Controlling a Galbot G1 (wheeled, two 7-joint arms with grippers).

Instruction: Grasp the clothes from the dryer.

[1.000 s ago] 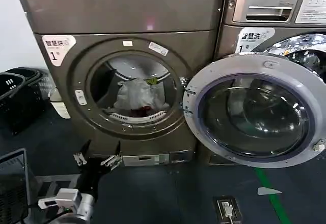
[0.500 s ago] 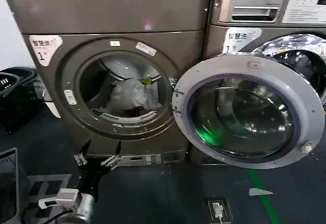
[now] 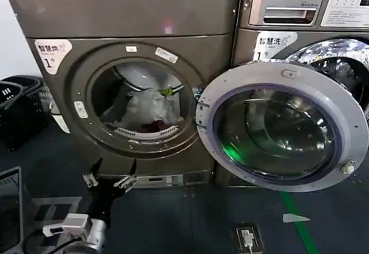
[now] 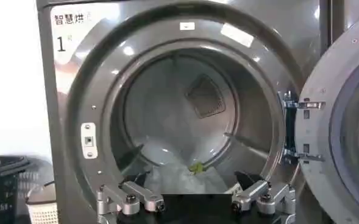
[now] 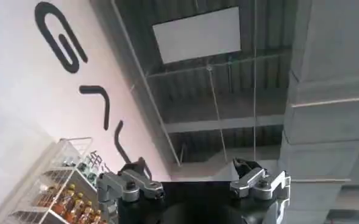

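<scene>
Low down, my left gripper (image 3: 109, 176) hangs fingers spread wide, holding nothing, aimed up at the dryer (image 3: 124, 17) front below its port. My right gripper (image 5: 191, 176) points up at the ceiling (image 5: 197, 79), open and empty too. Clothes (image 3: 151, 108) sit heaped at the drum bottom: white and grey, dark red low, green bit on top.

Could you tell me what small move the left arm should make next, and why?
Probably raise the left gripper and advance it toward the dryer port. Its jaws stand open but sit low, below the port, while the clothes lie inside the drum, with the door swung open.
</scene>
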